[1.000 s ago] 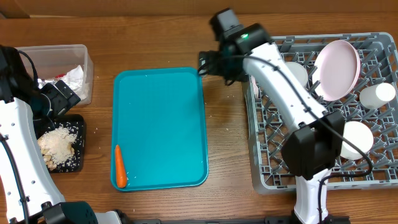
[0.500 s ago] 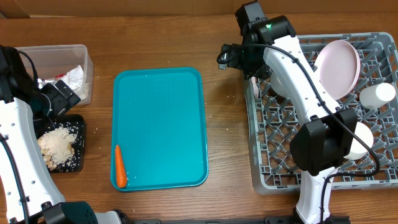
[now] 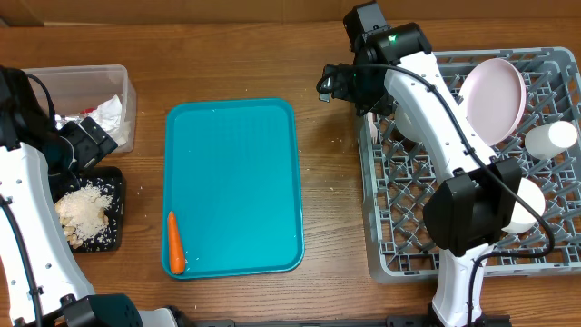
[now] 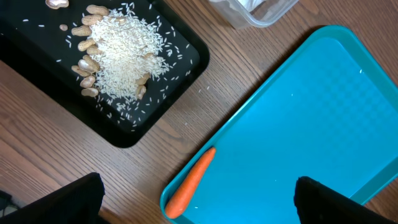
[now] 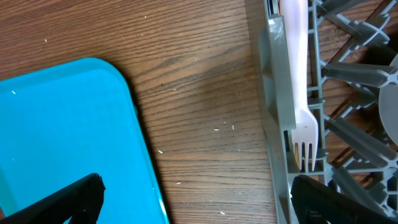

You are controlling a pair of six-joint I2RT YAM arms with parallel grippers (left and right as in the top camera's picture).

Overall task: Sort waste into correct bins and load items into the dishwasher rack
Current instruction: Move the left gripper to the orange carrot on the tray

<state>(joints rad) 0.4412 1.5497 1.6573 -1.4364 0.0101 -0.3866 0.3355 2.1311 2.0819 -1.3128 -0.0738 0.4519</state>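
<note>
Fig. Plate, fork etc. in rack, right of teal tray; nuts in black tray left of it. Remaining: carrot on teal tray. Left gripper, right gripper: fingers apart, empty.

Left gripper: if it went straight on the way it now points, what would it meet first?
Probably the table between the black tray and the teal tray; the open left gripper looks down on both, though depth is unclear.

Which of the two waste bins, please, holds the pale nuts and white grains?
The shallow black tray: the nuts and grains are heaped in it, whereas the clear tub holds a crumpled white napkin.
</note>
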